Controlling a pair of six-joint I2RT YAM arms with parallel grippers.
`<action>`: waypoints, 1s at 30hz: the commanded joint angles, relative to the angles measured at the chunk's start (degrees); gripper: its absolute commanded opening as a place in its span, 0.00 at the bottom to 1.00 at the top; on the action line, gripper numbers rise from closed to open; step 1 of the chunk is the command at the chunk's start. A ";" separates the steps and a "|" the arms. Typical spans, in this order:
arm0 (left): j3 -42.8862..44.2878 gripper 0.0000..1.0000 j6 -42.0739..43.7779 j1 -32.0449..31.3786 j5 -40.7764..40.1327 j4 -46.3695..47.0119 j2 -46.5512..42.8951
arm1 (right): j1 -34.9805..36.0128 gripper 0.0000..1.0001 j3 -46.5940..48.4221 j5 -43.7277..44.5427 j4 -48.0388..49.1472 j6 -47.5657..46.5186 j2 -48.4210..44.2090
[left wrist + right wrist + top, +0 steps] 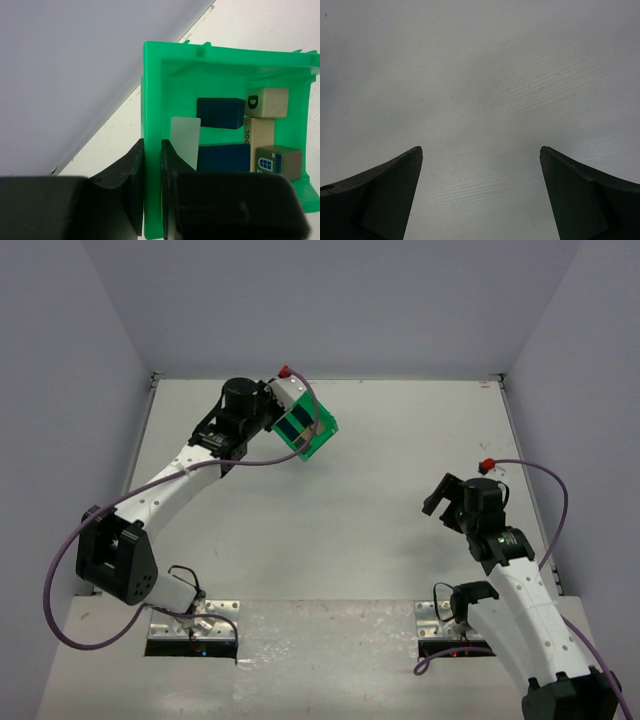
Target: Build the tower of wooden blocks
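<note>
hidden: bin's (pixel 220 55) lower part behind left end effector (pixel 152 150), pinching its wall | wood blocks (pixel 222 112): tan, blue, inside | right end effector (pixel 480 190): spread

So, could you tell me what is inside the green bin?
A dark blue block, a longer blue one, a tan D block, another tan block, a window-printed block; the left gripper covers the bin's near end.

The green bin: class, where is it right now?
In the top view the green bin is at the far side of the table, left of centre, its wall pinched by the left gripper, wooden blocks inside.
</note>
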 commanded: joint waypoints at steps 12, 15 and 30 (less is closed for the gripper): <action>-7.40 0.00 12.44 -10.07 -17.03 21.77 9.71 | -0.16 0.99 1.41 1.47 3.17 -1.02 4.68; -5.46 0.00 15.90 -11.30 -20.42 21.76 10.36 | -0.12 0.99 1.59 1.59 2.90 -1.05 5.47; -10.89 0.00 44.97 -15.76 -35.91 17.88 9.67 | -0.16 0.99 2.24 2.26 1.17 -0.44 8.37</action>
